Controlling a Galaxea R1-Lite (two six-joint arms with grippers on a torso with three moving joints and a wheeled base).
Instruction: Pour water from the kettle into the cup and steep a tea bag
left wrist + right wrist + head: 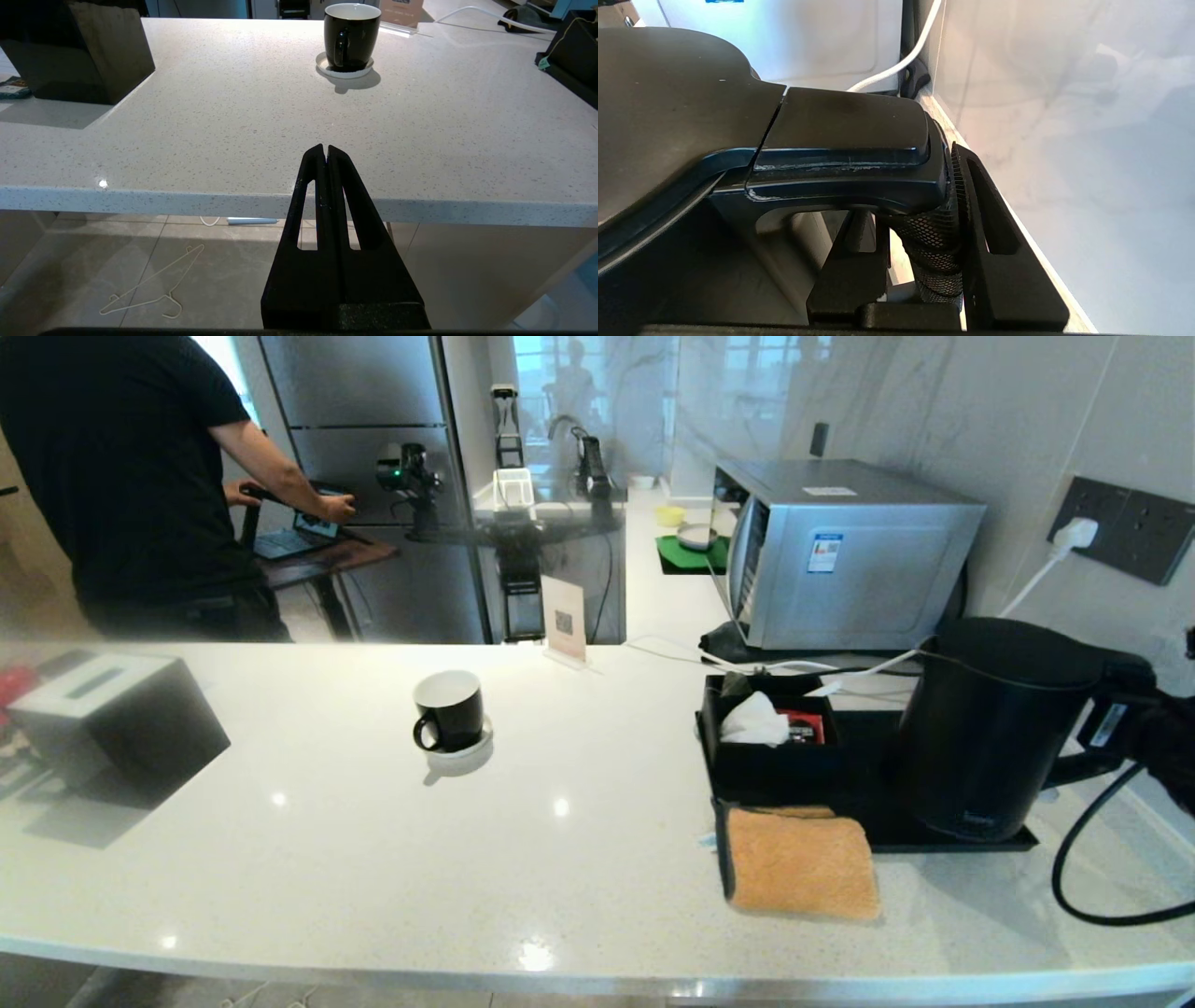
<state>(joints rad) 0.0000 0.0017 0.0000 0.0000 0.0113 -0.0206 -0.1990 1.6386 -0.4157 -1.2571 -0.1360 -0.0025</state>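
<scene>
- Your right gripper point(920, 261) is at the far right of the desk point(373, 859), its fingers point(994, 261) clamped around the mesh-wrapped handle of the kettle point(990, 728).
- The kettle stands upright on the right part of a black tray point(943, 845), close to the wall; in the right wrist view its lid fills the left side of the picture.
- Your left gripper point(325, 151) hangs just before the desk's front edge, above the floor, with its fingers pressed together and nothing between them.
- The cup point(450, 709) sits on its white saucer point(459, 751) near the middle of the desk, well apart from the kettle, its handle turned toward you.
- You can see the cup's white inside, but not whether anything is in it.
- On the tray's left part stands a black box with white tissue point(754, 721); an orange cloth point(801, 861) lies just in front of it.
- A black cube box point(112, 719) stands at the left end of the desk, and a microwave point(840, 551) behind the tray.
- A person point(131, 476) in black stands beyond the desk at a laptop.
</scene>
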